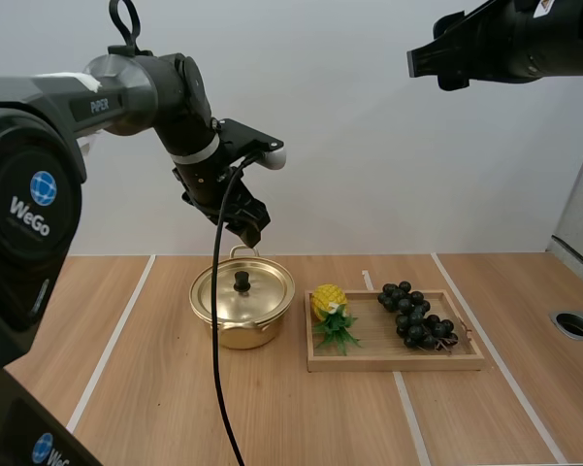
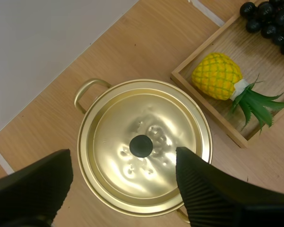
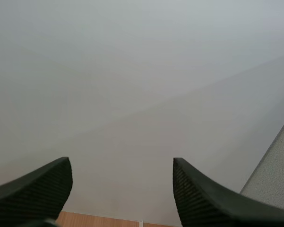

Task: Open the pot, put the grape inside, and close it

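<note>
1. The left tool (image 1: 253, 233) hung directly above the pot (image 1: 242, 303). Its two black fingers (image 2: 38, 184) stood wide apart on either side of the lid's knob and gripped nothing.
2. The golden pot sat on the wooden tabletop (image 1: 126, 388) with its lid (image 2: 132, 118) in place and level. The black knob (image 2: 141, 145) sat at the lid's centre, and a loop handle (image 2: 87, 90) showed at the pot's far rim.
3. Just right of the pot lay a shallow wooden tray (image 1: 398, 365), close beside it; whether the two touched could not be told.
4. A yellow pineapple (image 1: 327, 301) lay on its side in the tray end nearest the pot, its green leaves spread towards the tray's near rim.
5. The bunch of dark grapes (image 1: 415, 316) rested in the tray end farthest from the pot, beyond the pineapple and apart from it, with no tool near.
6. The right tool (image 1: 414, 61) hung high above and well to the right of the pot, over the tray. Its fingers were parted and empty, pointing at a pale wall.
</note>
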### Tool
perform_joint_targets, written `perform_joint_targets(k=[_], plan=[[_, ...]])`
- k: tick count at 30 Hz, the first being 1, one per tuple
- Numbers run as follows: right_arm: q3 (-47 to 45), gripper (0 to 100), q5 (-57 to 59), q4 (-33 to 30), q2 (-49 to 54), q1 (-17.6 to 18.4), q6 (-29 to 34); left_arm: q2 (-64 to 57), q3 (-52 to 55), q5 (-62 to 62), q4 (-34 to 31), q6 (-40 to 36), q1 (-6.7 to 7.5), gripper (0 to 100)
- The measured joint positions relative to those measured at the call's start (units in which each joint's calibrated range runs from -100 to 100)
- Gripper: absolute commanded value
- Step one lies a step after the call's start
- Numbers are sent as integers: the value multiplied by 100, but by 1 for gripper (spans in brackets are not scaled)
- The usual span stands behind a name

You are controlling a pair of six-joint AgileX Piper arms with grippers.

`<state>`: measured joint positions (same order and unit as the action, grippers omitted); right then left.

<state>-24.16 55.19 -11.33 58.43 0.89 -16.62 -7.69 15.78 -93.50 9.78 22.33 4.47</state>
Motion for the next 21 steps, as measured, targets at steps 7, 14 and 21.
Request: perform_joint_targets(k=[7,14,21], plan=[[0,100,15,0,0,0,-10,317,93,-112,-146,-32,25,100],[0,100,15,0,0,0,-10,780,178,-118,-198,-32,25,100],[0,100,15,0,0,0,-10,1011,178,4,-267,-50,25,100]])
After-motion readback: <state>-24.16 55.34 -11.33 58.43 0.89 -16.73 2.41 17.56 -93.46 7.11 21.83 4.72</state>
